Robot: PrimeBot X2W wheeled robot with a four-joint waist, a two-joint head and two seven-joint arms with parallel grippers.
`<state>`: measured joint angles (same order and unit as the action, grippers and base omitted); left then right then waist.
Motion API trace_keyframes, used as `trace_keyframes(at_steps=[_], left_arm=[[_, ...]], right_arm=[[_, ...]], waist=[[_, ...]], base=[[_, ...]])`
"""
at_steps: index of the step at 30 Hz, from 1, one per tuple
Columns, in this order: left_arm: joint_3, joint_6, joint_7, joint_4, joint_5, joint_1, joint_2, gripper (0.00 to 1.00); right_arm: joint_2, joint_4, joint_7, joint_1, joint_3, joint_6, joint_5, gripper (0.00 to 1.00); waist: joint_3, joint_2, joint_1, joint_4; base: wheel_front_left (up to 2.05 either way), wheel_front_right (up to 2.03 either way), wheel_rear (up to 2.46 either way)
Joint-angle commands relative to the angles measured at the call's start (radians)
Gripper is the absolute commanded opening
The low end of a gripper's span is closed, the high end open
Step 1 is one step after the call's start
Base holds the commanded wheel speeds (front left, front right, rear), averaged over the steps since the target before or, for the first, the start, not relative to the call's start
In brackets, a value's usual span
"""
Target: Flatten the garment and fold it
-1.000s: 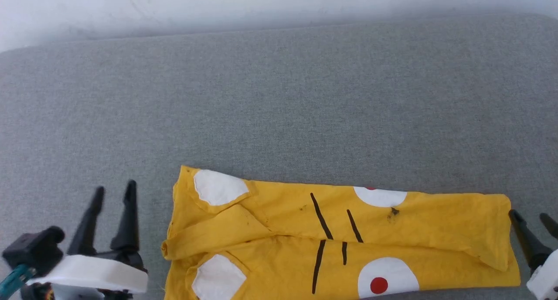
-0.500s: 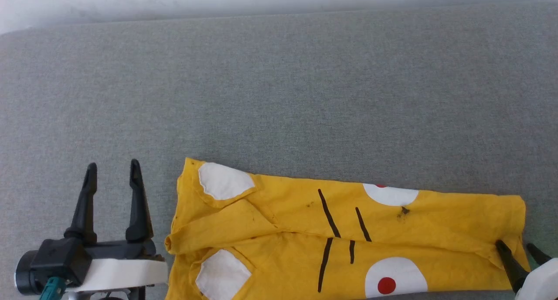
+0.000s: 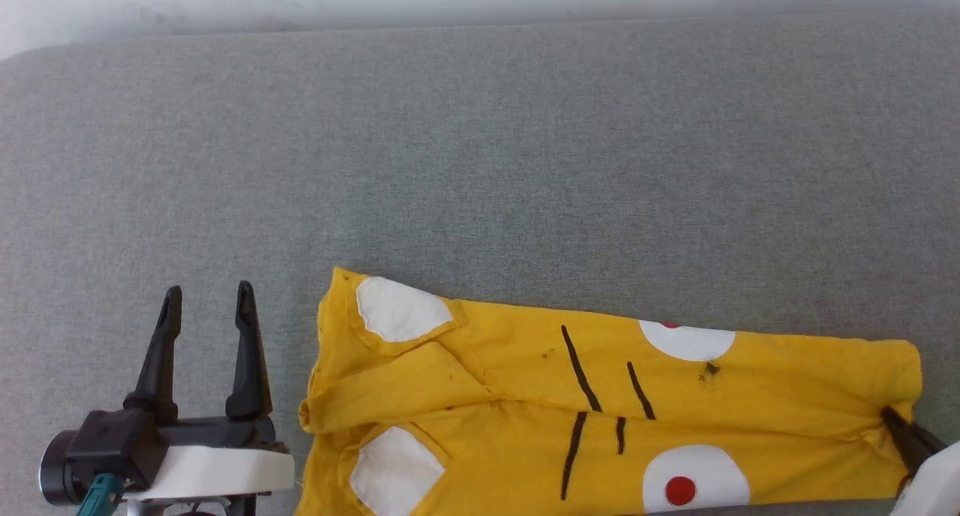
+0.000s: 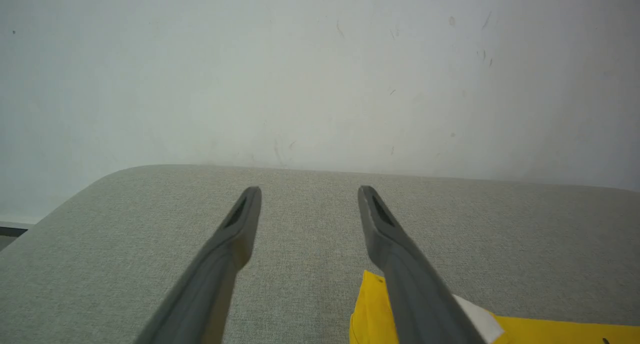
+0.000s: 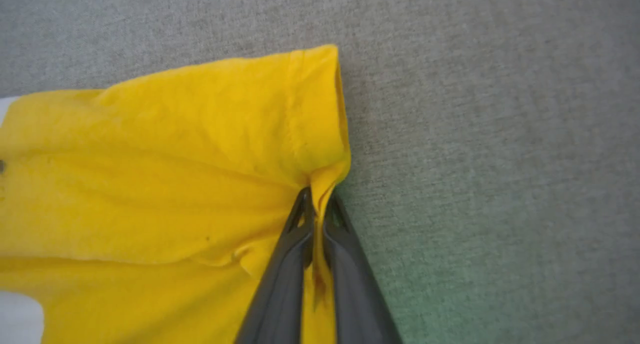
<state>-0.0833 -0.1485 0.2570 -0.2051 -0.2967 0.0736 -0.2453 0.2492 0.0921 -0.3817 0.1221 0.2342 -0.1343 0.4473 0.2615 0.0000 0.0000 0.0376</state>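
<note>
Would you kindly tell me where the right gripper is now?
The right gripper is at the head view's lower right, pinching the right edge of the garment on the grey surface.

Looks like a bare indoor test room or robot lab rather than a furnished home; hard to pin down further. Judged from a wide, grey, woven-fabric padded work surface (image 3: 480,163), rounded at the corner and set against a plain white painted wall (image 4: 320,59) flecked with small scuffs and scratches. Judged too from a dark strip (image 4: 9,230) low along that wall. Hinted at as well by the left gripper (image 3: 208,289), black and two-fingered on a white wrist, beside a bright yellow short-sleeved T-shirt (image 3: 787,381) spread on the fabric.
</note>
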Motion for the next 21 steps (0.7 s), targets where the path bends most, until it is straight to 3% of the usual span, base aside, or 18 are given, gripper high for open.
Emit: trace_keyframes(at_steps=[1, 7, 10, 15, 21], left_arm=[[0.010, 0.010, 0.005, 0.007, 0.012, -0.015, 0.009, 1.00], [0.016, 0.033, 0.005, 0.025, 0.031, -0.006, 0.027, 1.00], [0.015, 0.045, 0.005, 0.036, 0.038, -0.002, 0.036, 1.00], [0.018, 0.061, 0.005, 0.054, 0.039, 0.007, 0.051, 1.00], [0.023, 0.079, 0.005, 0.069, 0.041, 0.008, 0.068, 1.00]], right_arm=[[0.018, 0.009, 0.005, -0.020, 0.025, 0.004, -0.008, 0.00], [0.099, -0.009, 0.026, -0.037, 0.134, 0.004, -0.082, 0.00], [0.106, -0.018, 0.020, -0.041, 0.140, 0.004, -0.075, 0.00], [0.084, -0.096, -0.040, -0.016, 0.050, 0.004, -0.031, 0.00], [0.009, -0.274, -0.149, 0.012, -0.104, 0.004, 0.055, 0.00]], waist=[[-0.006, 0.0000, 0.0000, -0.003], [-0.024, 0.0000, 0.0000, -0.004], [-0.034, 0.0000, 0.0000, -0.001], [-0.050, 0.0000, 0.0000, 0.003], [-0.061, 0.0000, 0.0000, 0.008]], base=[[0.00, 0.00, 0.00], [0.00, 0.00, 0.00], [0.00, 0.00, 0.00], [0.00, 0.00, 0.00], [0.00, 0.00, 0.00]])
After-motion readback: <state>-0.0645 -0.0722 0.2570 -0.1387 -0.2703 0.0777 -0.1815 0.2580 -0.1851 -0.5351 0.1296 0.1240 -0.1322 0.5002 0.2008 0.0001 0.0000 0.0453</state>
